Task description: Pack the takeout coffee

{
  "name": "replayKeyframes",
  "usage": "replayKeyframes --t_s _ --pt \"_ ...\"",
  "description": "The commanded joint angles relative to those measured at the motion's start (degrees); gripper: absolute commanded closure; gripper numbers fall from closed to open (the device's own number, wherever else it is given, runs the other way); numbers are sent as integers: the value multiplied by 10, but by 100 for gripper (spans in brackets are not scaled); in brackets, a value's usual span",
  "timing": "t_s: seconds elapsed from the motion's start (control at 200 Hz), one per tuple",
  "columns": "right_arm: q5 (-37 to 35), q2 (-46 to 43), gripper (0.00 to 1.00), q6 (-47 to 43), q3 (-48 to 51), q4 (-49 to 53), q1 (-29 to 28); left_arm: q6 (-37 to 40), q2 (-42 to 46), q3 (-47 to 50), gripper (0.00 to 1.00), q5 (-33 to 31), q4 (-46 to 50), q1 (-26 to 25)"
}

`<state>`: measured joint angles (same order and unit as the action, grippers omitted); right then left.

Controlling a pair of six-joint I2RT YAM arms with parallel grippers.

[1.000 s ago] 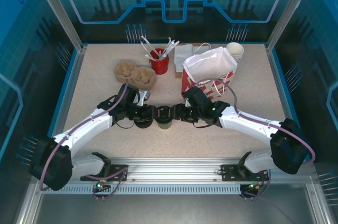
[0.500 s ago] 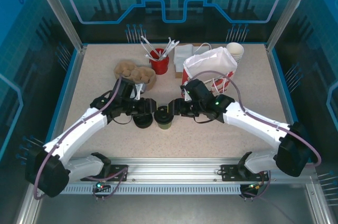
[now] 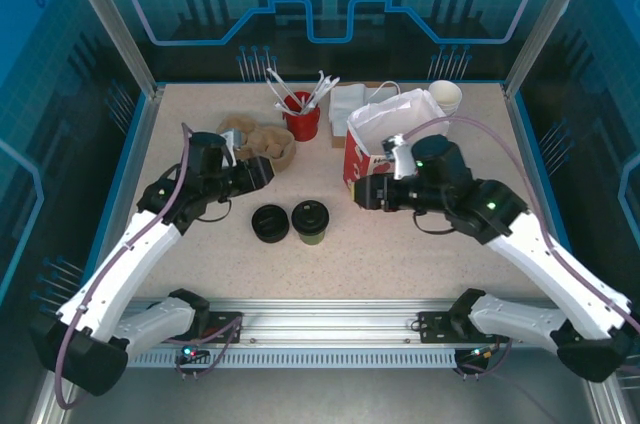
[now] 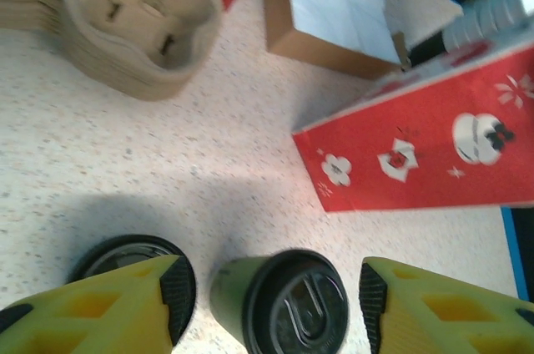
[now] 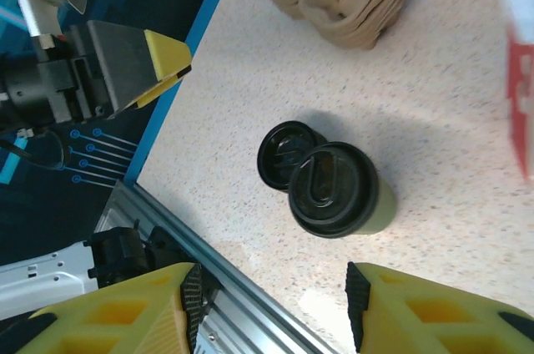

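**Coffee cup stands free on the table, both claws open and empty**

The takeout coffee (image 3: 311,222) stands upright on the table (image 3: 200,264), near the middle and a little toward the near side. Its black lid is on and its olive-green side shows below the lid. Just beside it on the left, almost touching, lies the low stack of black lids (image 3: 269,222).

The left gripper (image 4: 269,294) is spread wide and has hold of nothing. In the left wrist view the cup appears in the gap between the 2 yellow fingers (image 4: 125,308), but from above this claw is to the far left of the cup and apart from it, close to the pulp cup carriers (image 3: 255,141).

The right gripper (image 5: 269,291) is also spread wide and empty (the cup and the lids are seen from above through its gap). From above it is to the right of the cup, apart from it, in front of the red paper bag (image 3: 400,129).

Behind, at the far side, stand a red cup with stirrers (image 3: 301,120) and a stack of lidless cups (image 3: 446,96).
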<state>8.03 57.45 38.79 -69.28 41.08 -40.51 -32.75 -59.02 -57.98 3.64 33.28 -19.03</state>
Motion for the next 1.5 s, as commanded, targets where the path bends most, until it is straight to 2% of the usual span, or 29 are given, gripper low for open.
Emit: replayKeyframes --t_s 0.0,0.09,0.305,0.595,0.99,1.496 --pt "3 -44 49 -56 -13 67 33 -23 -18 -16 39 -52 -10 25" --pt "19 -77 49 -75 -5 83 75 -43 -47 -28 38 -81 -1 44" --pt "117 -113 50 -107 12 125 200 -69 -139 -66 38 -82 1 84" --pt "190 -127 54 -146 20 179 293 -77 -259 -141 40 -94 18 87" --pt "217 -158 53 -171 23 223 329 -89 -359 -202 45 -96 49 87" --pt "240 -160 53 -177 56 211 341 -72 -437 -286 50 -114 106 70"
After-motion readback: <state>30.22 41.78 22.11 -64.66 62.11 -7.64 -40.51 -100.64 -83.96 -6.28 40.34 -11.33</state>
